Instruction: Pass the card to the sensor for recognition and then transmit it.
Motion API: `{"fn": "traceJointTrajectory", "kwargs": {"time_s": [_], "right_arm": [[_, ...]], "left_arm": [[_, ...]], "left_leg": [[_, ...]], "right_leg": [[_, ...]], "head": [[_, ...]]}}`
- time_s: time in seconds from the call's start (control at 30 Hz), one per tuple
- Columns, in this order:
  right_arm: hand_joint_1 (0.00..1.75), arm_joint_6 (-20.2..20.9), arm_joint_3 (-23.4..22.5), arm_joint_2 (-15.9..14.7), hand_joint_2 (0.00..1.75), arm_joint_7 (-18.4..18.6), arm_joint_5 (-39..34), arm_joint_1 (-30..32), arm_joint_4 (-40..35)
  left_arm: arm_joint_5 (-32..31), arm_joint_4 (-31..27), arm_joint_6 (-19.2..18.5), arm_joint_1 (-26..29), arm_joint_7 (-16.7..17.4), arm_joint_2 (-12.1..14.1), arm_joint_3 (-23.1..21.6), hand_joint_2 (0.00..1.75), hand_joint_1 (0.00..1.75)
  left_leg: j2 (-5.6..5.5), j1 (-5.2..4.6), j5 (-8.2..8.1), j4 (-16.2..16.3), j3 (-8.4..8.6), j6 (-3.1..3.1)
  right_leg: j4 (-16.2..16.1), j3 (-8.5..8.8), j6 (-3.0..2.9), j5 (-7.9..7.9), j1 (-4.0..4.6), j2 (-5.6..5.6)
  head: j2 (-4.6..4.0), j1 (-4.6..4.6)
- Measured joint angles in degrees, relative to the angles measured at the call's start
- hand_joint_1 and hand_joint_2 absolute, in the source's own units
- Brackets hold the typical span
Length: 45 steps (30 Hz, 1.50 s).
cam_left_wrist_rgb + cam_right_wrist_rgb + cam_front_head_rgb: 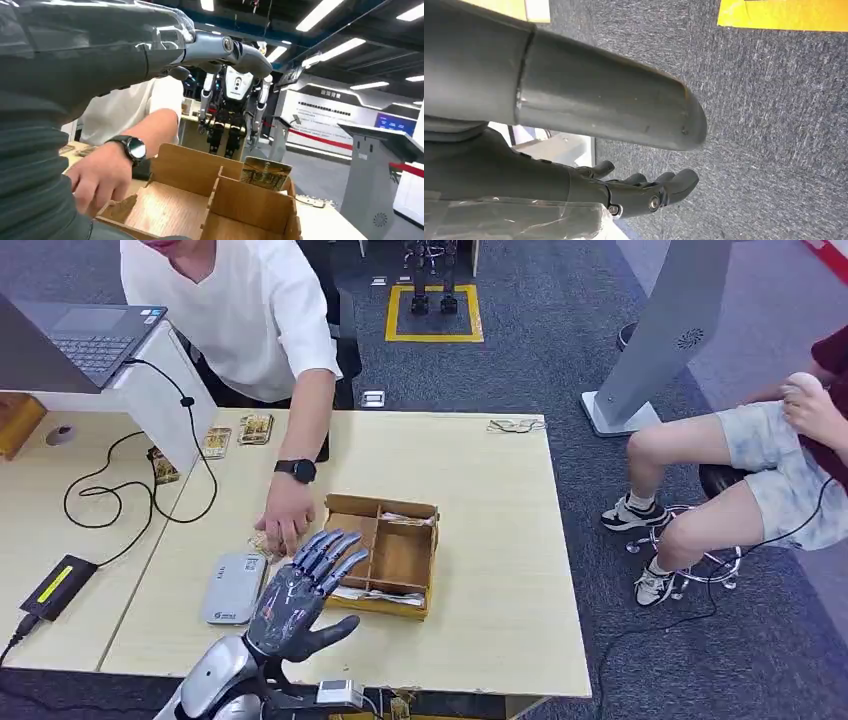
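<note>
Low in the head frame, the robot's left hand (300, 600) hovers empty with fingers spread, over the near-left corner of the wooden divided box (405, 560). Cards (405, 519) lie in the box's compartments; another card (262, 544) sits under a person's hand (285, 525), just above the grey card reader (233, 588). Beside grey carpet, the right hand (644, 192) hangs empty, fingers loosely extended.
</note>
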Motion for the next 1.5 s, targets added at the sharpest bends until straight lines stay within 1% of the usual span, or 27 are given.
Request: {"fn": "traceJointTrajectory", "kwargs": {"time_s": [0.17,0.2,0.27,0.3,0.4,0.57,0.77,1.5], "right_arm": [[0.00,0.0,-0.2,0.0,0.00,0.0,0.0,0.0,0.0],[0.00,0.0,-0.3,0.0,0.00,0.1,0.0,0.0,0.0],[0.00,0.0,-0.3,0.0,0.00,0.2,0.0,0.0,0.0],[0.00,0.0,-0.3,0.0,0.00,0.2,0.0,0.0,0.0],[0.00,0.1,-0.3,0.0,0.00,0.2,0.0,-0.1,0.0],[0.00,0.2,-0.3,0.0,0.00,0.1,0.0,-0.3,0.0],[0.00,-0.2,-0.2,0.0,0.00,0.4,0.0,-0.6,0.5],[0.00,-0.7,-0.2,-0.2,0.00,0.6,0.0,-0.7,1.5]], "left_arm": [[0.2,-0.2,-0.2,0.5,-1.2,-0.2,0.0,1.75,0.00],[0.2,-0.3,-0.5,0.6,-1.2,-0.3,0.0,0.00,0.00],[0.2,-0.7,-1.1,0.5,-1.2,-0.5,-0.2,0.00,0.00],[0.3,-0.8,-1.2,0.6,-1.2,-0.7,-0.4,1.75,0.00],[1.2,-1.0,-3.2,0.4,-2.5,-1.3,-1.4,1.75,0.00],[0.0,-1.0,-4.7,-0.7,-1.9,-2.6,-4.1,1.75,0.00],[0.5,-0.4,-4.7,-2.0,-0.9,-3.4,-5.1,1.75,0.00],[0.6,0.1,-4.4,-2.7,-0.8,-3.3,-5.1,1.75,0.00]], "left_leg": [[0.00,0.00,0.00,0.0,0.00,0.00],[0.00,0.00,0.00,0.0,0.00,0.00],[0.00,0.00,0.00,0.0,0.00,0.00],[0.00,0.00,0.00,0.0,0.00,0.00],[0.00,0.00,0.00,0.0,0.00,0.00],[0.00,0.00,0.00,0.0,0.00,0.00],[0.01,0.00,0.00,0.0,0.00,0.00],[0.00,0.00,0.00,0.0,-0.01,0.00]], "right_leg": [[0.0,-0.01,0.00,0.00,0.00,0.00],[0.0,-0.01,0.00,0.00,0.00,0.00],[0.0,-0.01,0.00,0.00,0.00,0.00],[0.0,-0.02,0.00,0.00,0.00,0.01],[0.0,-0.03,0.00,0.00,0.00,0.00],[0.0,-0.03,0.00,0.00,0.00,0.01],[0.0,-0.04,0.00,0.00,0.00,0.02],[0.0,-0.03,0.00,0.00,0.00,0.01]], "head": [[0.00,0.00],[0.00,-0.02],[0.00,0.00],[0.00,-0.02],[0.00,0.00],[0.00,-0.02],[0.00,0.00],[0.00,-0.02]]}}
